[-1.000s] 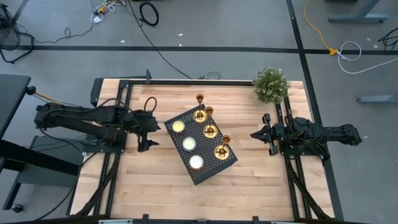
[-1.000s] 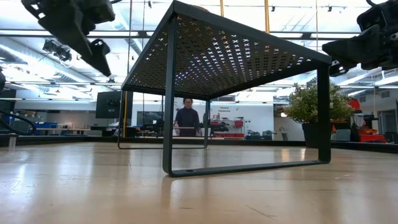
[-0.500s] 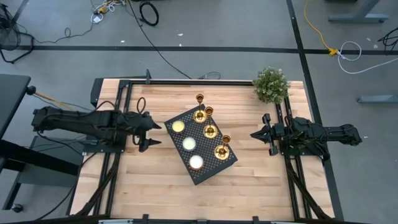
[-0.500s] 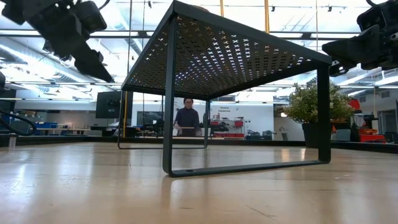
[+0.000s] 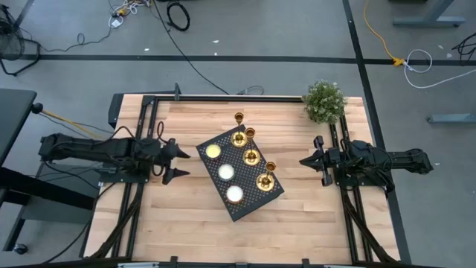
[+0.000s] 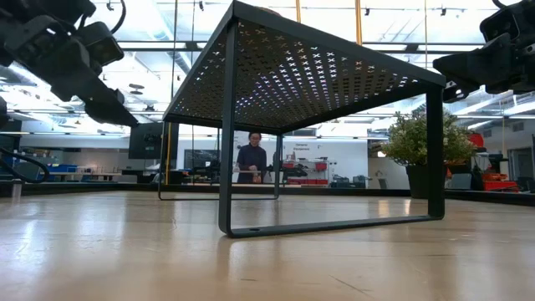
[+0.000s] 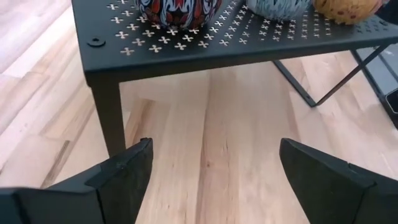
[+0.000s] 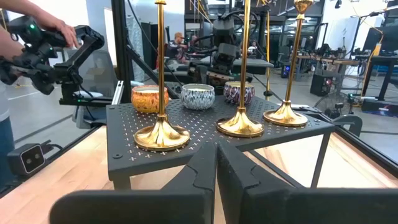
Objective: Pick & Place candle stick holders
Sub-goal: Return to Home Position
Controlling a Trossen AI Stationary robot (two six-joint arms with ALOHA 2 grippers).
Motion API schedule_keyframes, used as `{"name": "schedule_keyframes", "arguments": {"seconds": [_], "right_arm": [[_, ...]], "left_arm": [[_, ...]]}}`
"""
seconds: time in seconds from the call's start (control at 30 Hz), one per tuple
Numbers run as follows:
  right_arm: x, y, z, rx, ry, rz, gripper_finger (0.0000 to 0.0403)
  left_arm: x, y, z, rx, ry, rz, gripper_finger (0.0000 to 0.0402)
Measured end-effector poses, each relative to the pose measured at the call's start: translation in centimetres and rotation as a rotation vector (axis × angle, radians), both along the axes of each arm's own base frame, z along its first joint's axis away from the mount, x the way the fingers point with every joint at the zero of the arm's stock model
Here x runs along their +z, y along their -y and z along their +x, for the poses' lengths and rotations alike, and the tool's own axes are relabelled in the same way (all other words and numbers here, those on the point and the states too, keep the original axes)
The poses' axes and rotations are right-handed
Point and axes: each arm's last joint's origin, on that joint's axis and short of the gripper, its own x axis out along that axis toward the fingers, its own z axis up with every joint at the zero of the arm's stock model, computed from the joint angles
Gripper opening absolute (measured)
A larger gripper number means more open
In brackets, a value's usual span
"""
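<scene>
Three candle stick holders (image 5: pixel 251 156) stand upright in a row along the 3 o'clock side of the black perforated shelf (image 5: pixel 253 199) at the middle of the bench (image 5: pixel 186 223). Three scented candles (image 5: pixel 226 172) line its 9 o'clock side. The left gripper (image 5: pixel 181 163) hovers at 9 o'clock of the shelf, well apart from the holders, fingers released and spread wide, arm reaching in at a downward slant. The right gripper (image 5: pixel 305 161) waits at 3 o'clock, near the row, fingers clenched on nothing, arm pointing inward.
</scene>
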Motion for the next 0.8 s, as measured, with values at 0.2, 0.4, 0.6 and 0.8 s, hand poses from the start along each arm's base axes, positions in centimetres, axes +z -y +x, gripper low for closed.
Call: {"name": "schedule_keyframes", "arguments": {"seconds": [0.2,0.4,0.6,0.8], "right_arm": [[0.0,0.0,0.0,0.000,0.000,0.000,0.0018],[0.0,0.0,0.0,0.000,0.000,0.000,0.0018],[0.0,0.0,0.0,0.000,0.000,0.000,0.0018],[0.0,0.0,0.0,0.000,0.000,0.000,0.0018]], "left_arm": [[-0.7,0.0,-0.8,0.006,0.035,0.002,0.0312],[-1.1,-0.1,-1.4,0.007,0.077,0.006,0.0254],[-1.3,-0.1,-1.8,-0.011,0.145,0.047,0.0189],[-1.1,-0.1,-1.9,-0.021,0.221,0.073,0.0108]]}}
